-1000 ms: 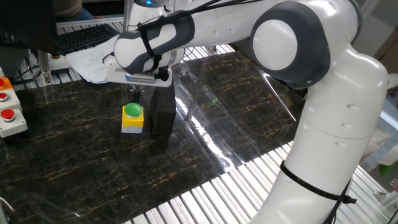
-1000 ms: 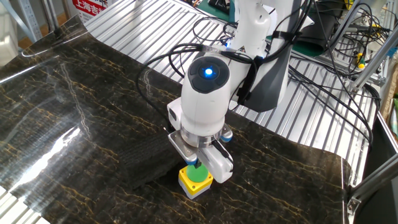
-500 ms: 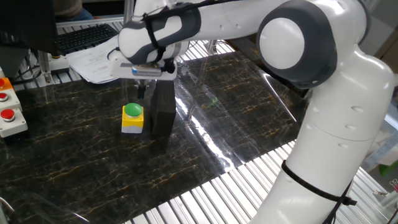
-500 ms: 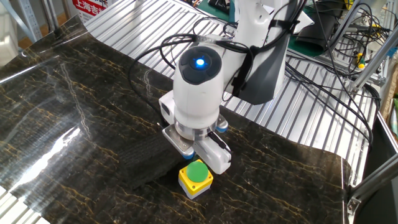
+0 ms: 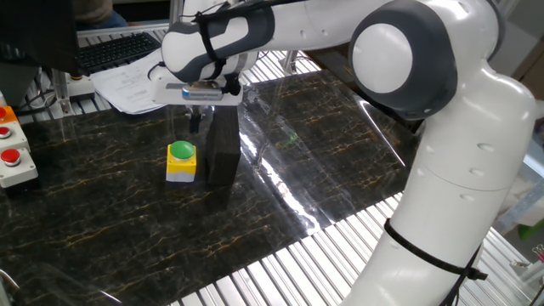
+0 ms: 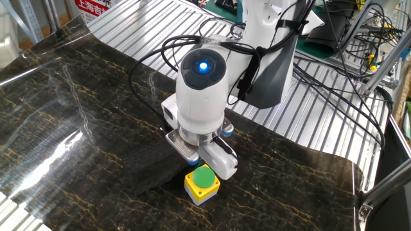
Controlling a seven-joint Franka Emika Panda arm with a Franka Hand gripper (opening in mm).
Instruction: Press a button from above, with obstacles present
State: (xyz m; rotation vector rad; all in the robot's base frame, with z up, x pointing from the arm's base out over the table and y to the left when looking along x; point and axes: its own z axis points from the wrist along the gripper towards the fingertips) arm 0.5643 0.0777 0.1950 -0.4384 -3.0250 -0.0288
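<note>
The button is a small yellow box (image 5: 181, 167) with a round green cap (image 5: 181, 151) on the dark marble-patterned mat. It also shows in the other fixed view (image 6: 202, 181) with its cap fully uncovered. A matte black upright block (image 5: 223, 146) stands right beside the box, on its right; in the other view the block (image 6: 149, 168) lies to the box's left. My gripper (image 5: 195, 121) hangs a little above the button and slightly behind it, close to the block's top. Its fingertips are dark against the mat, so their gap is not visible.
A white housing with red round buttons (image 5: 10, 156) sits at the mat's left edge. A keyboard (image 5: 110, 49) and papers (image 5: 127, 83) lie behind. Ribbed metal tabletop (image 5: 280, 272) surrounds the mat. Cables (image 6: 334, 70) run at the arm's base.
The gripper has risen from just over the green cap to a little higher; the cap, partly covered a second ago, now shows whole. The button and block have not moved.
</note>
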